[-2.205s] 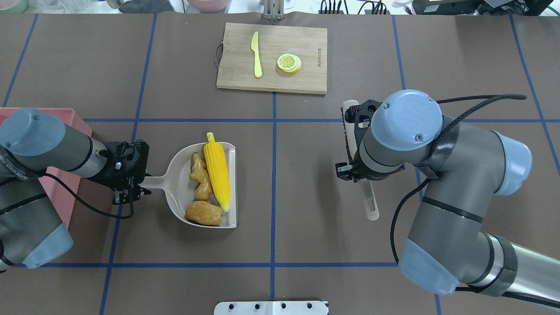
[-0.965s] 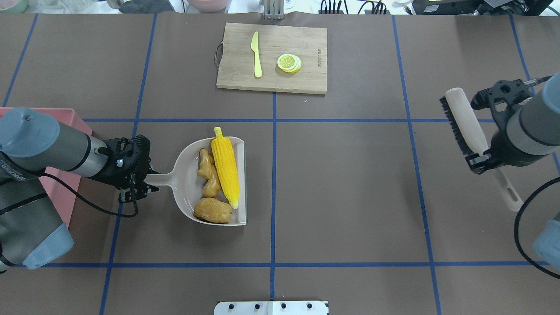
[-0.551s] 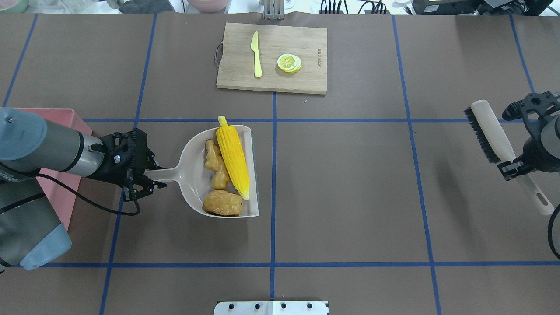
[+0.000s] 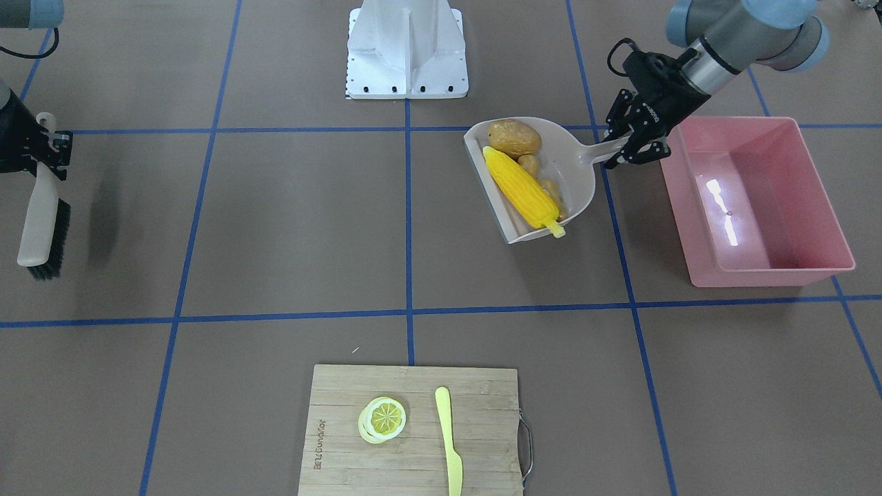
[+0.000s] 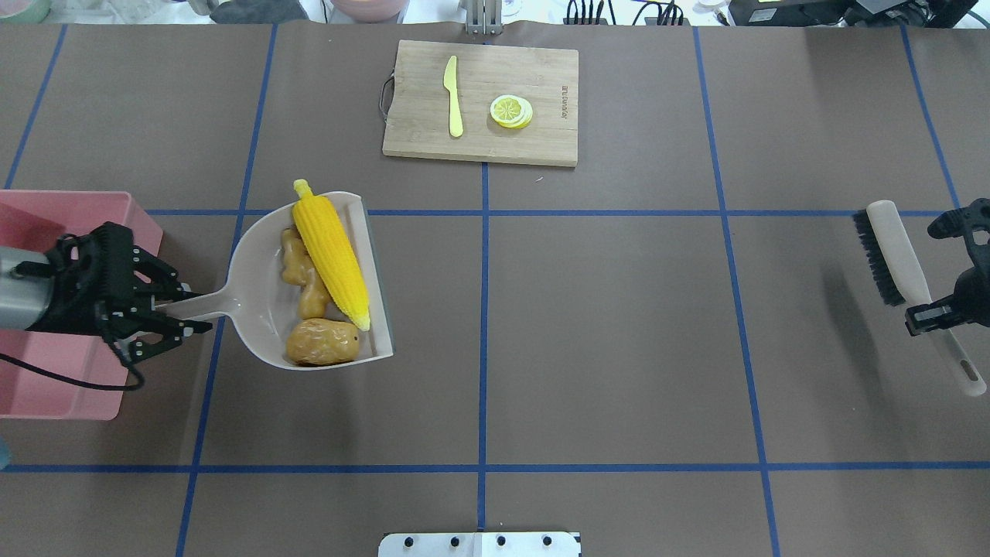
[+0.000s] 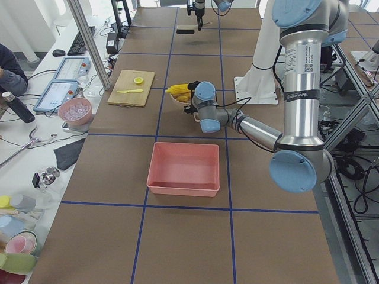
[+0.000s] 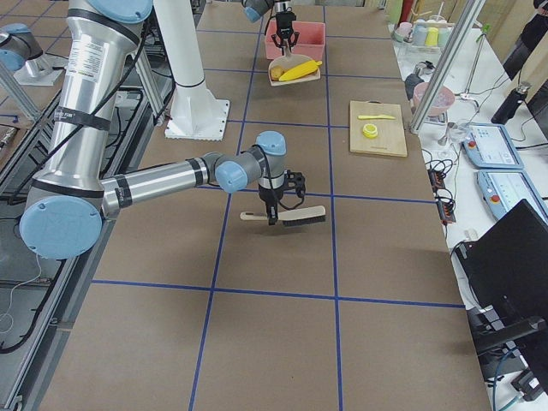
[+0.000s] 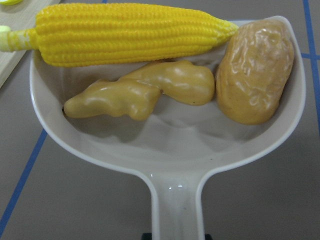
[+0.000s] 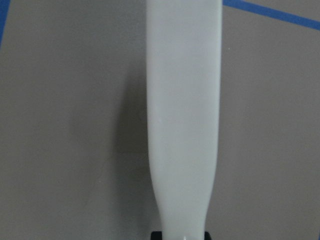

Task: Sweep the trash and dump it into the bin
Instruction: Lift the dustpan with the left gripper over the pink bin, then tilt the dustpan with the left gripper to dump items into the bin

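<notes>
Left claw point(image 5: 179, 313) pinched tight on the handle of the beige dustpan point(image 5: 259, 321), jaws on either side of the handle end. All trash sits in the pan:
- corn cob point(image 5: 331, 251) lies along the straight open edge, its pale stem end poking out past the rim on the side away from the robot
- ginger root point(image 5: 302, 271) is in the middle, touching the corn
- potato point(image 5: 322, 343) is at the robot-side end, against the back wall, touching the corn's pointed tip

The left wrist view shows all three resting against each other, only the corn's stem end over the lip. The pan looks lifted a bit off the desk point(image 5: 619, 309), going by the shadow under it, but that is hard to confirm. The pink bin point(image 5: 46, 387) is at the desk's left end, nothing visible inside in the front-facing view. The left claw sits over the bin's wall nearest the pan, while the scoop itself is just beside the bin, not above it.

Right claw point(image 5: 933, 317) is near the desk's right edge, clamped on the handle of a hand brush point(image 5: 889, 247). Black bristles face the desk centre, and the handle tip points back toward the robot.

Cutting board point(image 5: 418, 124) is at the far middle, with a yellow plastic knife point(image 5: 453, 97) and lemon slice point(image 5: 510, 111) on it, well apart from both arms
</notes>
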Motion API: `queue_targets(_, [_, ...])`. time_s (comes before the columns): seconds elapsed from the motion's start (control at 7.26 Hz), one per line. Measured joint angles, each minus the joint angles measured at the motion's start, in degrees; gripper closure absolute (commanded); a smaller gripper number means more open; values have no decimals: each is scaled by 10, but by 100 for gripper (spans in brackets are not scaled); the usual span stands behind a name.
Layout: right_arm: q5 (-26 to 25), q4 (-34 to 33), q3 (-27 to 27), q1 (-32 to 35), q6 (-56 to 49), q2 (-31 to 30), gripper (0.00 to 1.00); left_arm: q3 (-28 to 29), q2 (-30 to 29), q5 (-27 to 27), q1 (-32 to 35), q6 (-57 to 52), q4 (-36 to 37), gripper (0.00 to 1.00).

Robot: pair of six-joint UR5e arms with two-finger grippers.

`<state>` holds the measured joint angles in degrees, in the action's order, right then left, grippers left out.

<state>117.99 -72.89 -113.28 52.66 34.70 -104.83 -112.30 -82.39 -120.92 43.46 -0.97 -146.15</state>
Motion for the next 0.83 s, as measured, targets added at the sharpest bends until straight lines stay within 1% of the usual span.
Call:
queue_targets(0.14, [2,53,40,0,11,-3,100,-2,64,-2,26,28,-64,67])
queue_targets(0.28, [3,86,62,0,23,-4,100,2,125,-9,55,45,-121,67])
queue_targets(0.41, [6,99,73,0,30,-4,100,9,179,-30,94,55,-161,68])
queue_targets(0.55, [12,105,80,-1,34,-3,100,19,218,-73,146,58,-180,71])
queue_targets(0.83, [25,107,84,-1,44,-1,100,45,265,-172,251,44,-186,71])
